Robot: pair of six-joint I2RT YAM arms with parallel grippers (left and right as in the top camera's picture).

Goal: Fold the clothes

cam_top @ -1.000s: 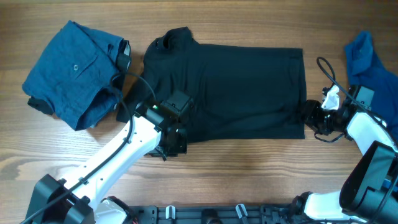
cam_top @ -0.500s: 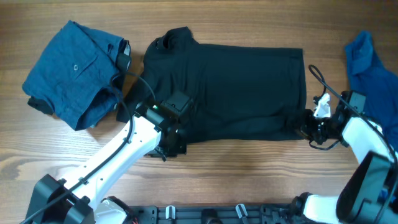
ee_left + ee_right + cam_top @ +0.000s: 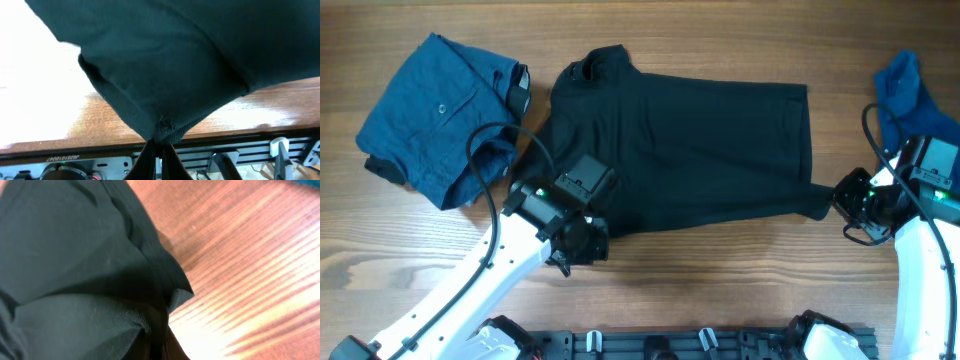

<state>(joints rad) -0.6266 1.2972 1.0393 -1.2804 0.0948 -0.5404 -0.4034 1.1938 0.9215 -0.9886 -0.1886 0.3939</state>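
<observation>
- We're looking down on the black shirt [image 3: 690,140], spread across the middle of the wooden counter [image 3: 720,280]. It makes a broad dark rectangle with its collar at the far left corner.
- The cloth reads matte and plain, with soft creases running toward its right side. The far edge lies straight and flat.
- At the near left corner we have the left pincer [image 3: 578,243], its fingers drawn narrow and pinching the shirt's corner.
- From the left wrist we see that corner lifted clear of the counter like a tent. The hem is gathered into a small knot right at the fingertips [image 3: 144,162], with pale wood showing underneath.
- Over at the near right corner, the right pincer [image 3: 842,200] is nipped tight on the fabric too. That corner is drawn out into a point past the shirt's right edge.
- The right wrist view gives us a doubled hem folding over at the grip, fine knit texture on the nearest layer, and bare wood just to the right.
- On the far left of the counter sits the dark-blue garment [image 3: 435,115], folded into a bundle near the shirt's collar end, with a button showing on its pocket.
- At the far right edge the bright-blue garment [image 3: 905,95] lies crumpled, apart from the shirt.
</observation>
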